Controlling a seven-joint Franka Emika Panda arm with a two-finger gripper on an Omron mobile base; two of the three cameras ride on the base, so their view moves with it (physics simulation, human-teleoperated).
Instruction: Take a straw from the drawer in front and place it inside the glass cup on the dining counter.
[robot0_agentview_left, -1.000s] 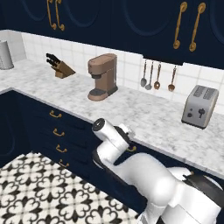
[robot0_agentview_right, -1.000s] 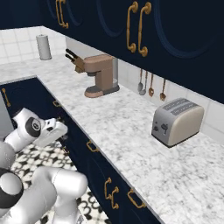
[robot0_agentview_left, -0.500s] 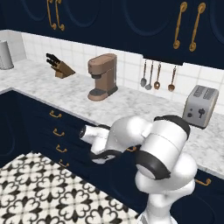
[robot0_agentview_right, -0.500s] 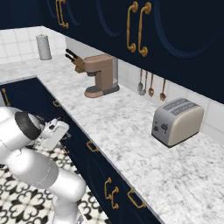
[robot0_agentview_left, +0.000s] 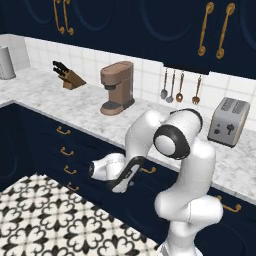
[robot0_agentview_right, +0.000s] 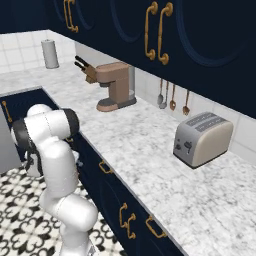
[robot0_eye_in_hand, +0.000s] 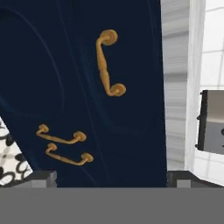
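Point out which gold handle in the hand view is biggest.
The lone handle near the top, running up and down; the two handles lower left are slimmer and paired.

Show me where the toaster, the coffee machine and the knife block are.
toaster (robot0_agentview_right: 202, 138): right base view, its front side.
coffee machine (robot0_agentview_left: 117, 86): left base view, its body.
knife block (robot0_agentview_left: 71, 78): left base view, the wooden block.

Long grey-veined white marble worktop (robot0_agentview_left: 80, 107), smooth with a soft sheen; deep navy drawer front (robot0_eye_in_hand: 127, 87), matt and painted-looking, carrying a curved polished brass-gold handle (robot0_eye_in_hand: 107, 63); boxy brushed-silver metal toaster (robot0_agentview_right: 202, 138); glossy brown plastic coffee maker (robot0_agentview_left: 117, 87); white glazed wall tiles (robot0_agentview_left: 145, 72); matt black-and-white patterned floor tiles (robot0_agentview_left: 45, 220)
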